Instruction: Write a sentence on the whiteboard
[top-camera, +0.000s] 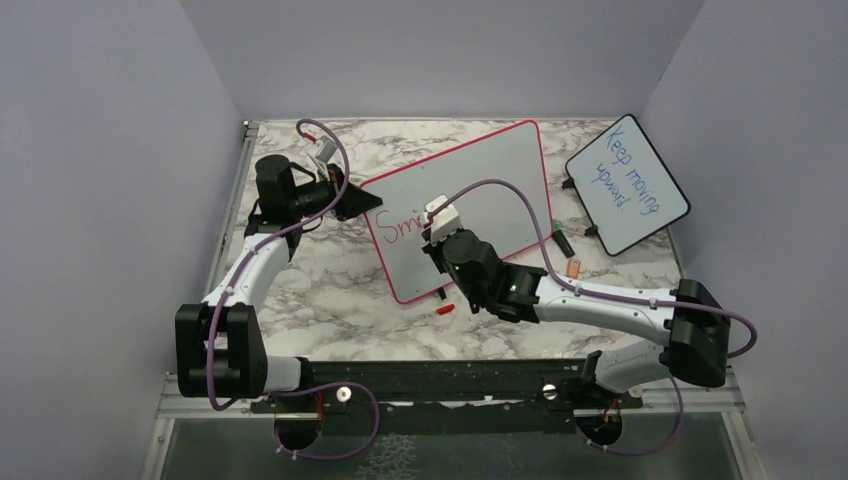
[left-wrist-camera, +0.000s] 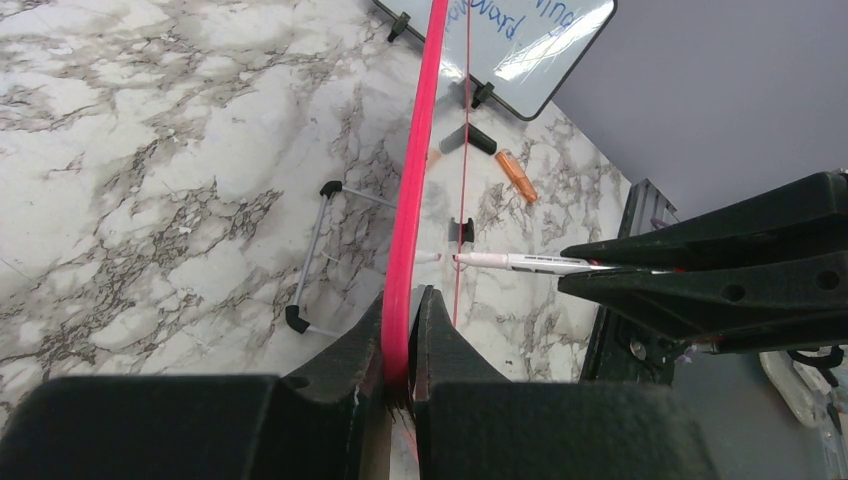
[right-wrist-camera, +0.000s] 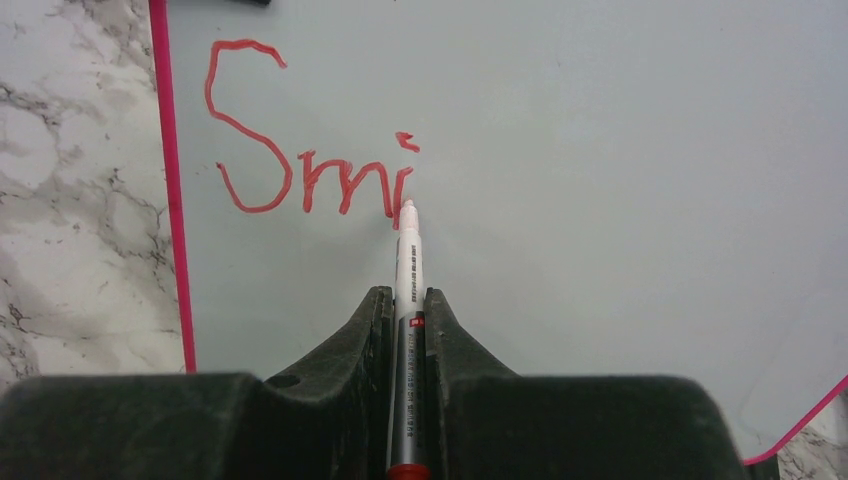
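Observation:
The whiteboard (top-camera: 500, 170), white with a red-pink frame, stands tilted on the marble table. My left gripper (top-camera: 352, 200) is shut on the frame at the board's left corner; in the left wrist view its jaws (left-wrist-camera: 408, 300) pinch the pink rim (left-wrist-camera: 420, 150). My right gripper (top-camera: 437, 226) hovers in front of the board, shut on a white marker (right-wrist-camera: 408, 260) that runs between its jaws (right-wrist-camera: 405, 298). The marker's tip is just off the board surface (right-wrist-camera: 600, 150) at the foot of the last stroke. The sentence (right-wrist-camera: 300, 165) reads "Smi" in red.
A smaller black-framed board (top-camera: 627, 183) with blue writing lies at the back right. A black cap (top-camera: 563, 242), an orange piece (top-camera: 573, 268) and a red cap (top-camera: 446, 309) lie near the whiteboard's right and front edges. A wire stand (left-wrist-camera: 315, 250) lies behind the board.

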